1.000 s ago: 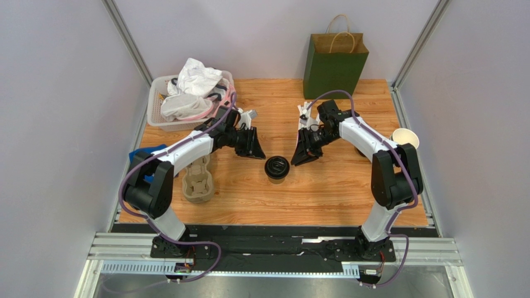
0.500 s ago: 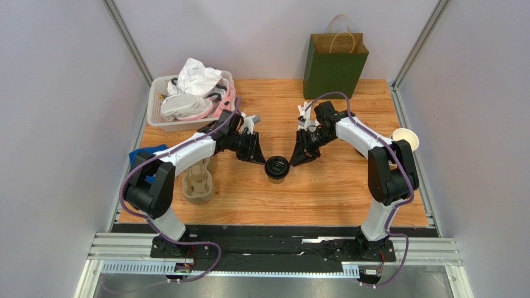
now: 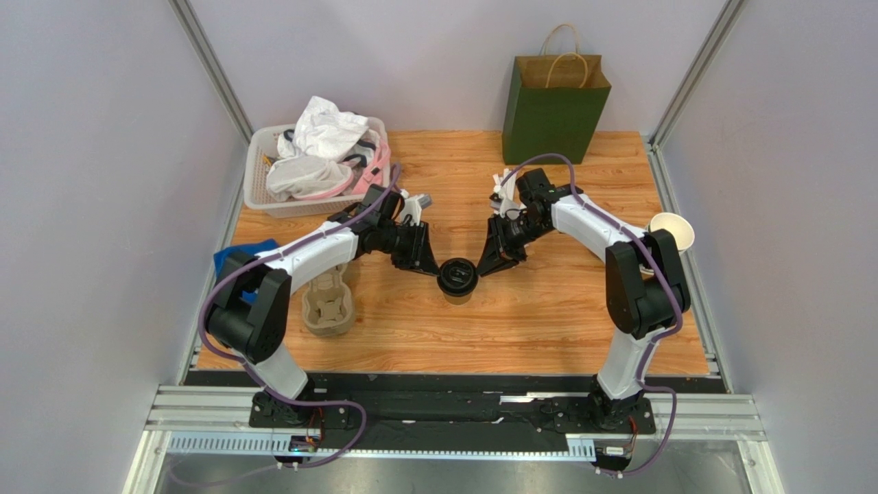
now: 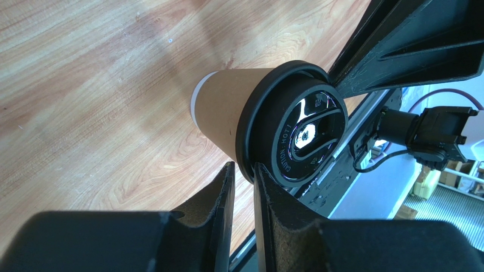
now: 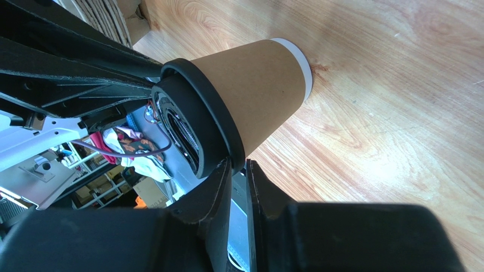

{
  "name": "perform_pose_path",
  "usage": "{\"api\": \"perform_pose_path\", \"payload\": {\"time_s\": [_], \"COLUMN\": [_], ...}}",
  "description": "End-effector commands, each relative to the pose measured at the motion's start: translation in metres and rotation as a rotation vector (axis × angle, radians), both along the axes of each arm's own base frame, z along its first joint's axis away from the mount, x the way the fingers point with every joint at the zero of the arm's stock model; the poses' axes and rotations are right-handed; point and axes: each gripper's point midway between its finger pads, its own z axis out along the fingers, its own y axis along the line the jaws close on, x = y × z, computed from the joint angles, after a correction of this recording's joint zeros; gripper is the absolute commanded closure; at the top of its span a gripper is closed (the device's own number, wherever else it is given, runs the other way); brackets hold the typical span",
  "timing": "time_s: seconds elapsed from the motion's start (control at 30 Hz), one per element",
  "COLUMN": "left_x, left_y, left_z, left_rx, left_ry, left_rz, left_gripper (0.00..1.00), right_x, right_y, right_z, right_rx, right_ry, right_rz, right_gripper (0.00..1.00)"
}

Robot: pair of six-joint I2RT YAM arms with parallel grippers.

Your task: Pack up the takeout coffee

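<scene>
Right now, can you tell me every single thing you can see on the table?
coffee cup: 1, brown, black lid, middle, upright
paper bag: 1, green, back edge
basket: 1, white, holds cloths, back left
cup carrier: 1, grey-brown, left side
blue thing: 1, left edge, unclear
paper cup: 1, white, right edge
table: 1, wood
left gripper: black, fingers nearly together at lid's rim
right gripper: black, same, opposite side
</scene>
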Motion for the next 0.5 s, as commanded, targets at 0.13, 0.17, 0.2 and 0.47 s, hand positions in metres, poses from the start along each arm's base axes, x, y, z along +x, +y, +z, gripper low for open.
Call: {"api": "perform_pose_path", "payload": {"time_s": [0.13,0.17,0.2,0.47], "left_x": [0.002,0.002,0.002,0.003], "left_y": [0.002,0.002,0.002,0.005], "left_z": [-0.01,-0.011,-0.012,-0.024], "left_rx": [0.039,0.041,0.044,0.076], "left_ry": [-0.02,-0.019,-0.014,0.009], "left_rz": [-0.025,-0.024,-0.025,-0.022], "left_gripper": [0.81,0.82,0.82,0.89], "right_x": [0.012,0.012,0.011,0.006], "right_y": [0.002,0.001,0.002,-0.005], "right_z": [-0.007,-0.009,-0.011,-0.029], "right_rx": [-0.02,-0.024,-0.027,-0.081], "right_ry": [-0.031,-0.025,-0.023,0.0], "right_rz": [-0.013,-0.014,-0.011,-0.015], "right_gripper": [0.89,0.89,0.89,0.94]}}
